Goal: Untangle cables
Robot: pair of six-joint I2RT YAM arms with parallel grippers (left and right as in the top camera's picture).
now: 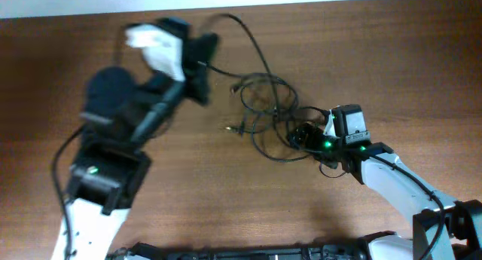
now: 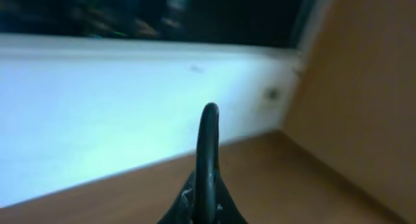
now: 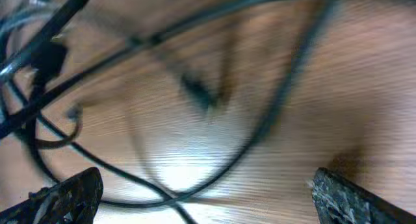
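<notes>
The black cables (image 1: 265, 102) lie in a knotty heap in the middle of the tabletop (image 1: 226, 207). The right claw (image 3: 208, 201) sits low over the heap, fingers wide apart, holding nothing. The left claw (image 2: 208, 159) is up near the wall, fingers pressed together. It pinches a cord. This looks like the pulling-apart step. Next, the right claw needs to close on just one cord.

Seen from above, the left arm (image 1: 128, 117) and left gripper (image 1: 199, 64) are a smear. Up close, the left fingers (image 2: 207, 165) look like one fuzzy dark shape, but they pinch a cord. By the right fingers (image 3: 65, 195), cut off at the bottom edge, the cables (image 3: 279, 100) are soft streaks. The plugs (image 1: 230, 126) are small, but I can make some out.
</notes>
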